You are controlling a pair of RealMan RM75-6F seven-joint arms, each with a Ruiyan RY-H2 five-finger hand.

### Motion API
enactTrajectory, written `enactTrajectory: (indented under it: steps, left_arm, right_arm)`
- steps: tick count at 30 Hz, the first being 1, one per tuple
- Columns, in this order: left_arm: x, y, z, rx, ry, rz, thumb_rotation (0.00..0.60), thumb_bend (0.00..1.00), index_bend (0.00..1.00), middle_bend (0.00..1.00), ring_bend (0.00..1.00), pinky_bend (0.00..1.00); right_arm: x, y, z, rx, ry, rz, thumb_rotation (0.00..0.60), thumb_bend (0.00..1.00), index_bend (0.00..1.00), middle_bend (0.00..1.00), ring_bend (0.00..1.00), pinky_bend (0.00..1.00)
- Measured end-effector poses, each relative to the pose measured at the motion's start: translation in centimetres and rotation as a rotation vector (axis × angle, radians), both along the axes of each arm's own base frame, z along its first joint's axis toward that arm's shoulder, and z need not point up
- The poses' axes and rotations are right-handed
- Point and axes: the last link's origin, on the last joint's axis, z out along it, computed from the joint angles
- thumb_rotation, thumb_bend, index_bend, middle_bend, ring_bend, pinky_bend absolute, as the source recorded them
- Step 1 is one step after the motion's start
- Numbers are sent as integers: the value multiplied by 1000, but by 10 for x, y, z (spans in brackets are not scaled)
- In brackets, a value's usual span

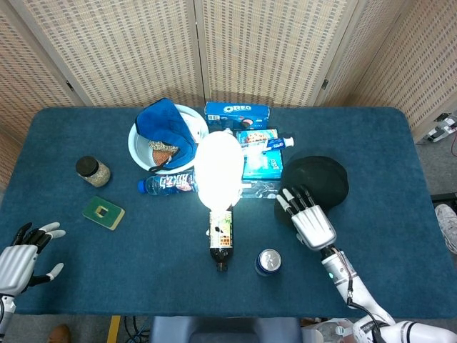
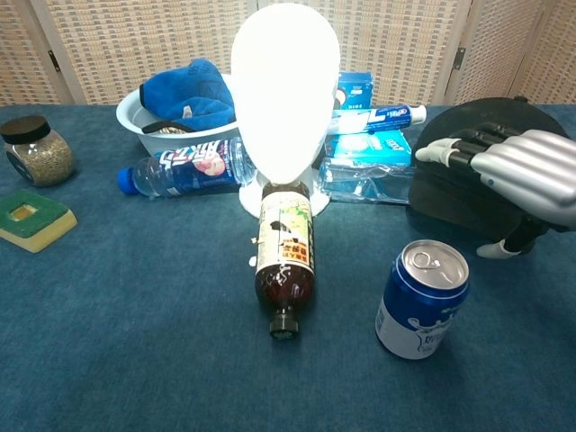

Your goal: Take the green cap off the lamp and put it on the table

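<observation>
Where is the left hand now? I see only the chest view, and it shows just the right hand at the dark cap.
Observer: The left hand is by the near left corner of the table, fingers spread, holding nothing.
Operator: What is the blue box behind the lamp?
Observer: Its top reads Oreo; it lies flat at the far side.
Operator: Does the right hand cover the whole cap?
Observer: No. From above, it lies only over the cap's near left edge; the rest is bare.
</observation>
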Motion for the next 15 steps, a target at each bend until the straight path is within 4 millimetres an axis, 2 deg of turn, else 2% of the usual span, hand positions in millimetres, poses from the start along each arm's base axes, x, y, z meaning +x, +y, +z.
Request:
enactTrajectory:
  steps: [8,15]
  left_arm:
    - [-2,-2,4,11,3,3,600,228,261,168,162,0]
    - [0,-2,4,11,3,-4,600,228,261,168,162,0]
  right_arm:
    - [-1,12,6,35,-10,44,600,0,0,0,0,0]
    - [-15,26,21,7,5,58,600,0,0,0,0,0]
